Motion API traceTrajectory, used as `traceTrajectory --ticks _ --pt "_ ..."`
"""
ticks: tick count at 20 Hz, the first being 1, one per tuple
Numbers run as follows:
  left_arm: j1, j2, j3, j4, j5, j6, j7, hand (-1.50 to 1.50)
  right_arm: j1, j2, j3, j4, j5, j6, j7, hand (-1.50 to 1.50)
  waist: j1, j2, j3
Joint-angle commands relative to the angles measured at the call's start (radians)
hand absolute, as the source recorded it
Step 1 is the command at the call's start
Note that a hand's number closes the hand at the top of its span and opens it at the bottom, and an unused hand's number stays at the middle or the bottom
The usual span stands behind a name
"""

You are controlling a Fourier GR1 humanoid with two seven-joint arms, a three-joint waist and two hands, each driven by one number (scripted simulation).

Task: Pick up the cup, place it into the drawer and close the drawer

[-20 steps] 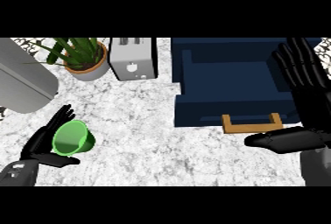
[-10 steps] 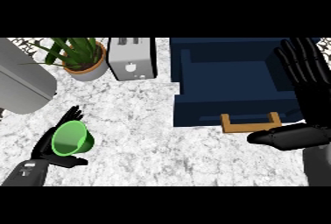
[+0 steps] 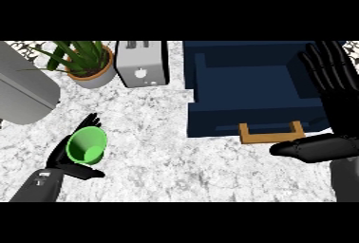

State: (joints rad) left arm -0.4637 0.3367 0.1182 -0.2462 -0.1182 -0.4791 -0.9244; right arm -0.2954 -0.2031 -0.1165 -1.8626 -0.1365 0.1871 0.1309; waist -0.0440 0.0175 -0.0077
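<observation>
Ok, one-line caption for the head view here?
Left hand is open at the green cup left of the open blue drawer; right hand rests open at the right edge.

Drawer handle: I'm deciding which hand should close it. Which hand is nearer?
Right. The right hand is just right of the drawer handle; the left hand is far to its left, open at the green cup.

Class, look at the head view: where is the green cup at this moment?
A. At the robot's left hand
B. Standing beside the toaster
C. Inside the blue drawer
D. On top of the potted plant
A: the left hand is open at the green cup over the counter, well to the left of the open blue drawer.
</observation>
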Motion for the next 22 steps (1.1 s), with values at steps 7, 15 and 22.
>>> traceTrajectory --ticks 7,15,22 --pt "-0.012 -0.049 0.006 -0.068 0.012 0.010 -0.237 1.50 -0.002 -0.020 -0.027 0.000 -0.020 0.010 0.009 -1.50 0.002 -0.002 0.000" --pt "-0.029 -0.072 0.070 -0.110 0.104 -0.048 -0.288 1.50 0.048 -0.010 -0.026 0.005 -0.022 0.027 -0.035 -1.50 0.012 -0.007 0.003" --pt "-0.065 -0.193 0.204 -0.148 0.214 0.263 -0.261 1.50 0.042 -0.011 -0.026 0.014 0.014 0.003 -0.023 -1.50 0.030 -0.013 0.006"
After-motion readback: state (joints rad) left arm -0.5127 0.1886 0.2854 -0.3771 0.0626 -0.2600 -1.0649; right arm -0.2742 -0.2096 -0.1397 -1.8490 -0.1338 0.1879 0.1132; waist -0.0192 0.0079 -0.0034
